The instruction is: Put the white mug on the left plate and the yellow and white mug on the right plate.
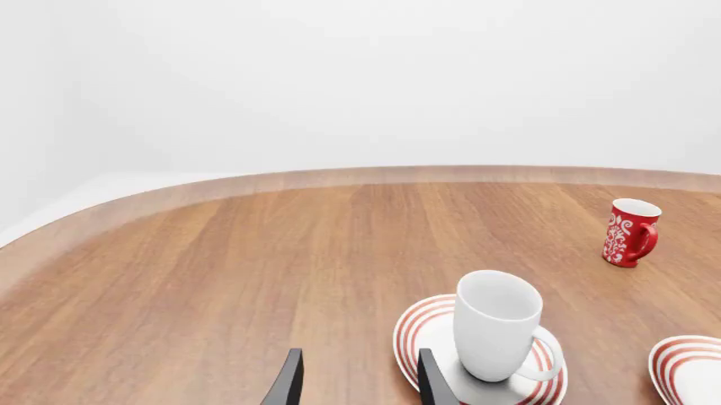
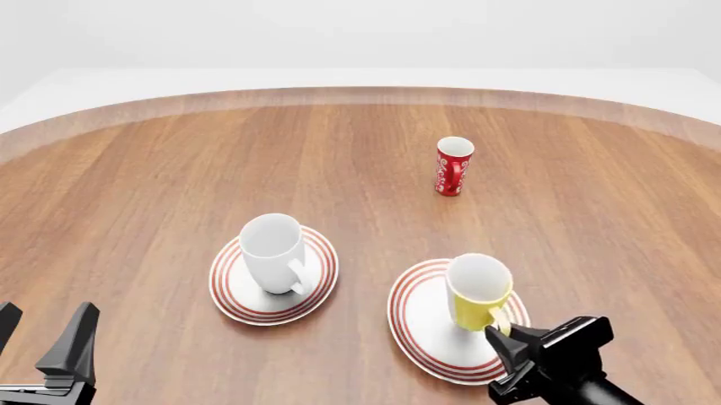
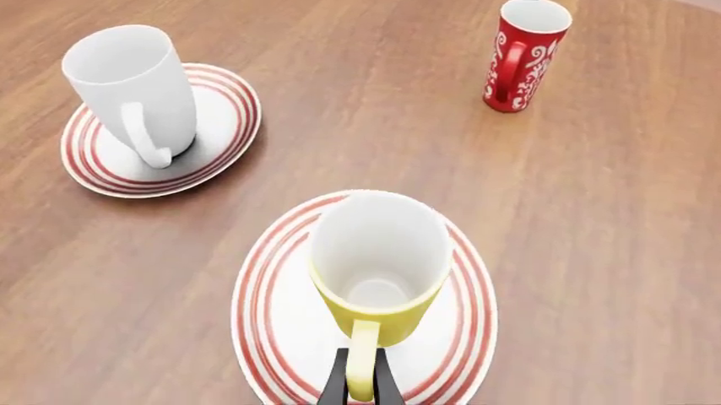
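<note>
The left gripper [image 2: 46, 346] is sitting low at the near left corner of the front view, its black fingers spread apart and holding nothing, well clear of the left plate [image 2: 231, 301]. The white mug [image 2: 273, 251] is standing upright on that plate, glossy and plain, its loop handle facing the near edge of the table [image 2: 135, 186].

The right plate [image 2: 414, 331], a flat round disc with red concentric rings like its twin, is carrying the yellow and white mug [image 2: 478, 291], which is standing upright with its open white interior facing up. The relation that matters: the mug's yellow handle is pointing straight back at the right gripper [image 2: 521, 346], and in the right wrist view the two dark fingertips are sitting on either side of the handle, closed or nearly closed on it; the frames are not settling whether they are still clamping. Judged from this, both placements are looking complete, and the coming move is calling for a release and a straight retreat along the handle's line.

Beyond both plates, a slim red mug [image 2: 453, 166] with white marks is standing apart on the wood-grain surface.
</note>
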Controlling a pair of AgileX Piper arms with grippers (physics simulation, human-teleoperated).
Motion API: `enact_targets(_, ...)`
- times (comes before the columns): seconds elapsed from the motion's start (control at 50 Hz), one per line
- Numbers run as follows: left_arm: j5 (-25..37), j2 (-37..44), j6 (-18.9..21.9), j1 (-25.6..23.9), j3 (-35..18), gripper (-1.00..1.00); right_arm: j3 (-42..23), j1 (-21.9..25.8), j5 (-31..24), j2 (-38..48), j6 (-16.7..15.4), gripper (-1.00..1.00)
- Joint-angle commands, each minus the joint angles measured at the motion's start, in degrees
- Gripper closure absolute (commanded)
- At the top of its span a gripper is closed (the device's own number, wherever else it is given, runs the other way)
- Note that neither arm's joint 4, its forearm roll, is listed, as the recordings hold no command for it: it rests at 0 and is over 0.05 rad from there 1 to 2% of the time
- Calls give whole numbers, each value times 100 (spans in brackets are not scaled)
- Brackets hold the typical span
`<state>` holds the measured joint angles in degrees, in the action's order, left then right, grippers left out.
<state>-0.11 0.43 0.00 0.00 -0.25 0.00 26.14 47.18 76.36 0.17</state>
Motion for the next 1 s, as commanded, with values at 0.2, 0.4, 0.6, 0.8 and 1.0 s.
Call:
enact_targets(0.2,0,0,0,0,0,-100,-2,-13,257,361,58,100)
enact_targets(0.4,0,0,0,0,0,-100,-5,-9,351,486,65,100)
enact_targets(0.6,0,0,0,0,0,-100,-74,10,508,801,91,-100)
enact_targets(0.8,0,0,0,0,0,-100,-90,14,450,789,124,-100)
enact_targets(1.0,0,0,0,0,0,-100,-5,1,9,250,135,-100)
